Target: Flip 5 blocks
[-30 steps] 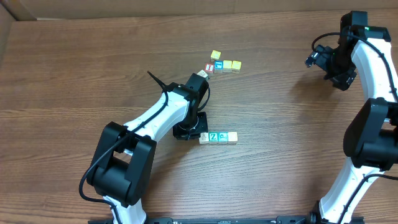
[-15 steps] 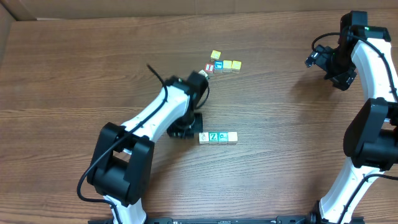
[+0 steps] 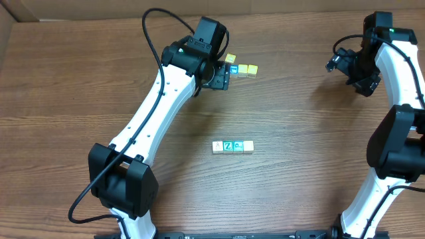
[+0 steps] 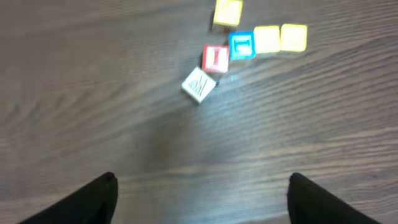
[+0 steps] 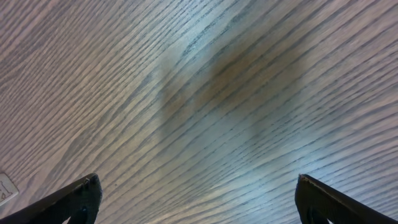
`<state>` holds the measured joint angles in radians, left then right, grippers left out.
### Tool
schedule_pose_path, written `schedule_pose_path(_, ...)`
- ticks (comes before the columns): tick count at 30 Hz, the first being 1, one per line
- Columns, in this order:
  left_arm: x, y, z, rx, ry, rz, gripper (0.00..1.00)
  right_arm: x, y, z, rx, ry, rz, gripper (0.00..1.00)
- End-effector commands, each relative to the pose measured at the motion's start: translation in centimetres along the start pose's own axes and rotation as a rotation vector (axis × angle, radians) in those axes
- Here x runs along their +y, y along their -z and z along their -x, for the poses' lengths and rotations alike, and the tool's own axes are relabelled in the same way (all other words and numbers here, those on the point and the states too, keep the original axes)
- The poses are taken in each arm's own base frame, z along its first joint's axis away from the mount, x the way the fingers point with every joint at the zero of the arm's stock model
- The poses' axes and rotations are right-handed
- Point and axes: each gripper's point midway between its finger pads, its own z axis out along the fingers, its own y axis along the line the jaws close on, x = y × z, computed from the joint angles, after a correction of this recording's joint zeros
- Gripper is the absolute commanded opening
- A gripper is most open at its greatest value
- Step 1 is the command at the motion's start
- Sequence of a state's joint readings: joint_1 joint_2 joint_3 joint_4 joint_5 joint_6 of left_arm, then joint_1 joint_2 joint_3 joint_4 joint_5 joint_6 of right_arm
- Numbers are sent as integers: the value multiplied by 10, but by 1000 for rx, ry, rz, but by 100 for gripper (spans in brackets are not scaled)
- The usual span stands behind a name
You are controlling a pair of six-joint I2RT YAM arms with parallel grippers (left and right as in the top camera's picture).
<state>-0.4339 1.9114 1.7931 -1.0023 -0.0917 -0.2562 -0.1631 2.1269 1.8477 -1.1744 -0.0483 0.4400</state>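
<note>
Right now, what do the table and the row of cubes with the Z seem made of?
Table: likely wood or laminate, matte; long grain lines. Cubes: probably painted wood, flat matte faces, one bearing a white Z; too small to confirm.

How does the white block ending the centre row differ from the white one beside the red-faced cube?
The row's white block sits square, flush against the green Z block; the far white block is turned diagonally, at most a corner meeting the red-faced cube. The row's block lies mid-table; the far one lies ahead of the open left gripper. Both are white with faint marks.
</note>
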Motion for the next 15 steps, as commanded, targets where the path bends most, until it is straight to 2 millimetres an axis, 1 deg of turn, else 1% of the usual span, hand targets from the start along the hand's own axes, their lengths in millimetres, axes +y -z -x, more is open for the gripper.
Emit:
schedule_pose_path(1, 0, -11, 11, -24, -182, 11, 79, 4, 15, 7, -40, 9, 20, 100)
schedule_pose_path(4, -3, -25, 13, -24, -270, 2, 75, 4, 15, 7, -40, 9, 20, 100)
schedule_pose_path(6, -7, -36, 11, -12, -348, -18, 72, 4, 15, 7, -40, 9, 20, 100)
schedule_pose_path(8, -8, -47, 10, -2, -403, -16, 66, 4, 15, 7, -40, 9, 20, 100)
schedule_pose_path(9, -8, -55, 9, 5, -431, -15, 64, 4, 15, 7, -40, 9, 20, 100)
schedule_pose_path(11, -9, -71, 7, 20, -474, -15, 64, 4, 15, 7, -40, 9, 20, 100)
schedule_pose_path(15, -7, -103, -2, 63, -517, -14, 67, 4, 15, 7, -40, 9, 20, 100)
